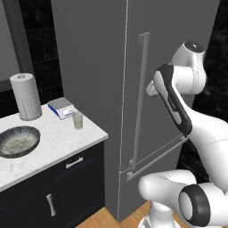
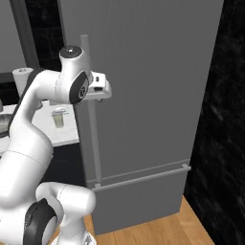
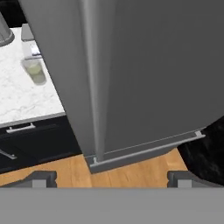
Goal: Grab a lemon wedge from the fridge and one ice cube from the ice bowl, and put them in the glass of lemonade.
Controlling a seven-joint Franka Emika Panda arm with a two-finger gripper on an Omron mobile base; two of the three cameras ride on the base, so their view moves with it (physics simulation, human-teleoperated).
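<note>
Step in hand: reaching for the fridge handle; door closed, lemon wedge hidden behind it.

Claw (image 2: 106,88) released, jaws spread wide, holding nothing; it sits just beside the upper part of the vertical bar handle (image 1: 141,100) of the fridge (image 2: 153,81), not yet around it. Glass of lemonade (image 1: 78,120) stands on the marble counter (image 1: 53,142) well off to the claw's side and lower; ice bowl (image 1: 18,140) farther along. Next, by my judgement: straddle the bar, clench, pull the door open.
</note>
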